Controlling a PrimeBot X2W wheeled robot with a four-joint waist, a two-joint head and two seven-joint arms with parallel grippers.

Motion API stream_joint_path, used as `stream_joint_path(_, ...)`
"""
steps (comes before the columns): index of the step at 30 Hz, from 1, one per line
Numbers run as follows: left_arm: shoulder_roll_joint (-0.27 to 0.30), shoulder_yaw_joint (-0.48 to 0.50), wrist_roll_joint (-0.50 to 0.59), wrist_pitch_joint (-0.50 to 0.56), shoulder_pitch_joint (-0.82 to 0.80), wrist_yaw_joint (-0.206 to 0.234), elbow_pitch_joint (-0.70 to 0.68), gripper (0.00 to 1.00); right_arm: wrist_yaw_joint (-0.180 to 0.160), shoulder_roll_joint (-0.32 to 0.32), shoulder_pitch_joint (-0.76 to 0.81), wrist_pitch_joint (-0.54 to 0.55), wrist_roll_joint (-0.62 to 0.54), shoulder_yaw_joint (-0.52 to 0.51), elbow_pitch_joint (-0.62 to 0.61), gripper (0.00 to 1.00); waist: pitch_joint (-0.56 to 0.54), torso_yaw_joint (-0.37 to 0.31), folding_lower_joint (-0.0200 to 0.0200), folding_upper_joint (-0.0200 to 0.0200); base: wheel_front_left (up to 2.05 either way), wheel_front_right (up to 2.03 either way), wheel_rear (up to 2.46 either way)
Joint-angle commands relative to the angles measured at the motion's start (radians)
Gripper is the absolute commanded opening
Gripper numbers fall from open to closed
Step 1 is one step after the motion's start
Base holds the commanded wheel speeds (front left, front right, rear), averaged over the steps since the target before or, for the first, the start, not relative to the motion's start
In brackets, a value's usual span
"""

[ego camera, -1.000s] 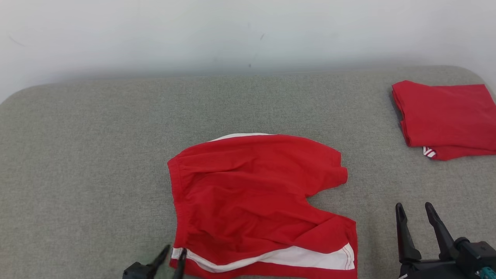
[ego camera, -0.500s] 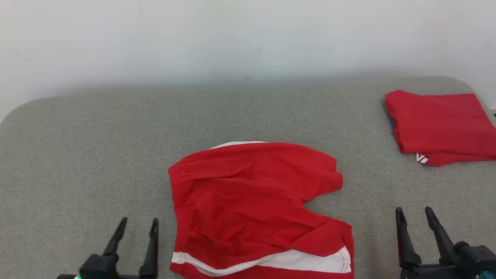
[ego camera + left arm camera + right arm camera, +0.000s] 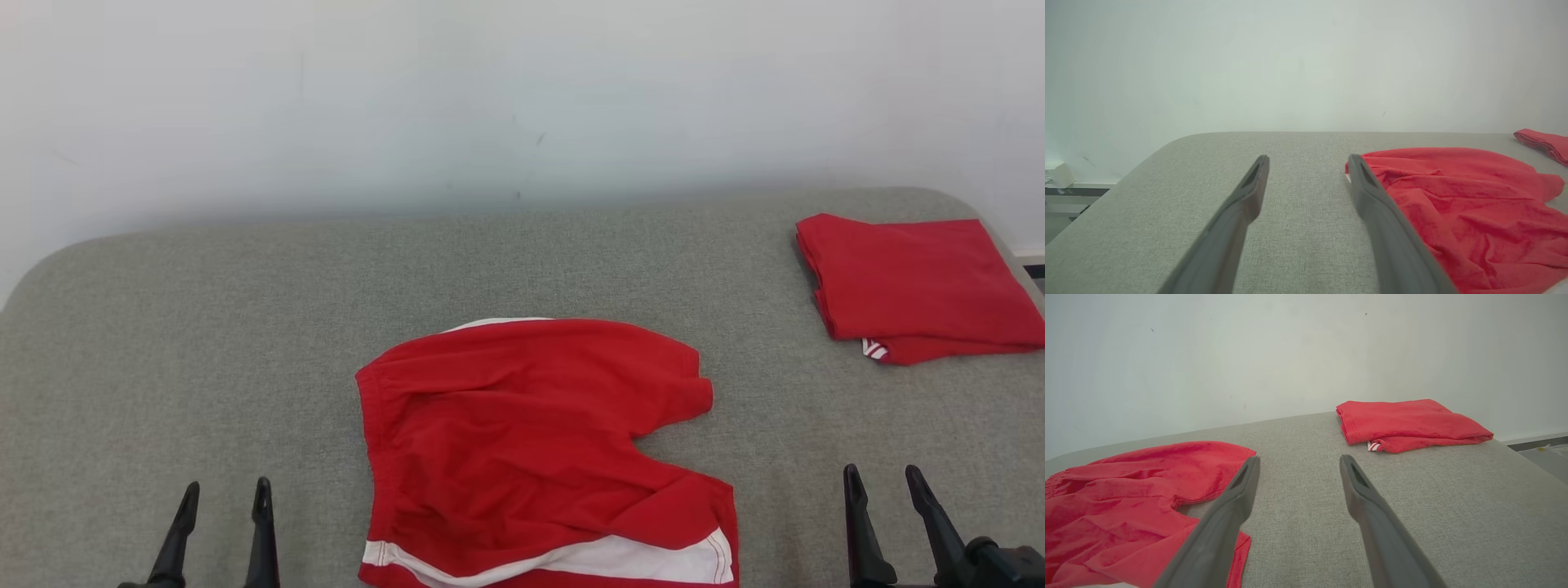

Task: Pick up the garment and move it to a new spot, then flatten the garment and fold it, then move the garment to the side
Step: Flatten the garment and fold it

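Having let go of the waistband corner (image 3: 369, 557), the left gripper (image 3: 225, 490) sits wide open and empty like the right gripper (image 3: 882, 474), flanking the red white-striped shorts (image 3: 531, 441) lying roughly flat on the grey padded counter (image 3: 163, 327); folding likely remains.

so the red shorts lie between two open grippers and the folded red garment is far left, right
No, the folded red garment sits far right, per the head view. The red shorts do lie between the open left gripper and right gripper.

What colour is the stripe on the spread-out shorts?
White stripe on red shorts; head view shows it best.
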Motion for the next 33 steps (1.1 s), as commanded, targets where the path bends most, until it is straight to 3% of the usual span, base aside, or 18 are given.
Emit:
stream_joint_path(1,-0.011,0.025,0.012,-0.003,0.026,-0.013,-0.016,1.00,-0.003,0.007,0.017,0.000,0.003,-0.004,-0.004,1.00,-0.002,0.001,0.0001,0.0000,0.00,0.00,0.00)
stream_joint_path(10,-0.047,0.108,0.057,-0.003,0.069,-0.092,-0.041,1.00,-0.003,0.021,0.034,0.000,-0.004,0.001,-0.005,1.00,-0.001,0.006,0.0001,0.0000,0.00,0.00,0.00)
stream_joint_path(22,-0.096,0.140,0.100,-0.003,0.059,-0.148,0.003,1.00,-0.003,-0.005,0.023,0.000,-0.002,0.041,0.016,1.00,-0.001,0.018,0.0001,0.0000,0.00,0.00,0.00)
stream_joint_path(27,-0.067,0.065,0.088,-0.003,0.025,-0.174,0.056,1.00,-0.003,-0.042,0.003,0.001,0.006,0.127,0.045,1.00,0.008,0.020,0.0001,0.0000,0.00,0.00,0.00)
stream_joint_path(33,-0.003,-0.124,0.041,0.000,-0.046,-0.180,0.157,1.00,-0.003,-0.079,-0.030,0.005,0.022,0.234,0.099,1.00,0.034,0.021,0.0001,0.0000,0.00,0.00,0.00)
